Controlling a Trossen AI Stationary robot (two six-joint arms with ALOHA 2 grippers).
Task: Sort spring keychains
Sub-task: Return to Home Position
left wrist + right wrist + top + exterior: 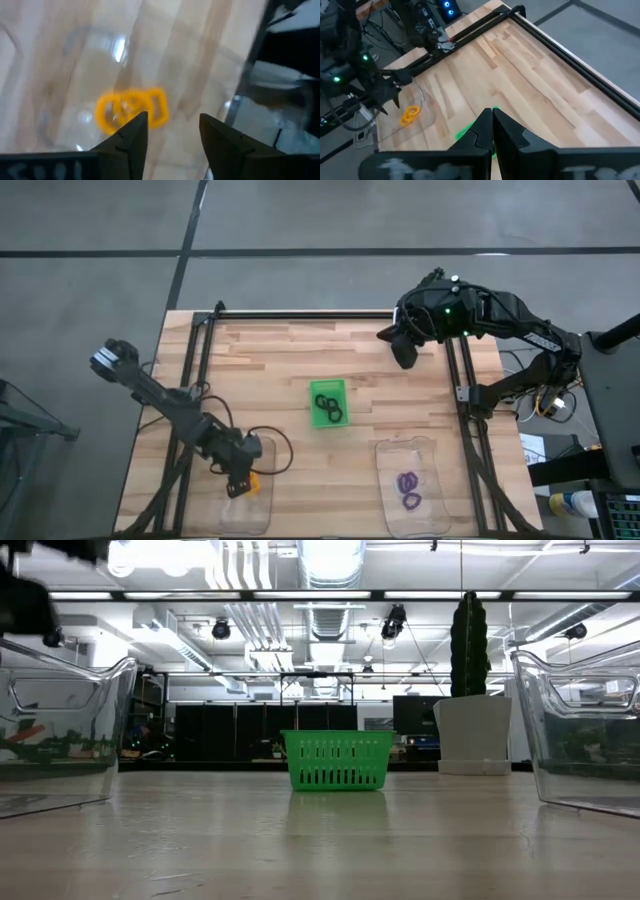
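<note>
Orange spring keychains lie in a small heap on the floor of the left clear container, and show again in the right wrist view. My left gripper hovers open just over them, above that container. Black keychains lie in the green tray at mid-table. Purple keychains lie in the right clear container. My right gripper is shut, holds nothing, and is raised over the table's far right part.
The green tray stands in the middle of the wooden table. The two clear containers flank it at the near edge. Black rails frame the table's far, left and right sides. Bare wood lies between tray and containers.
</note>
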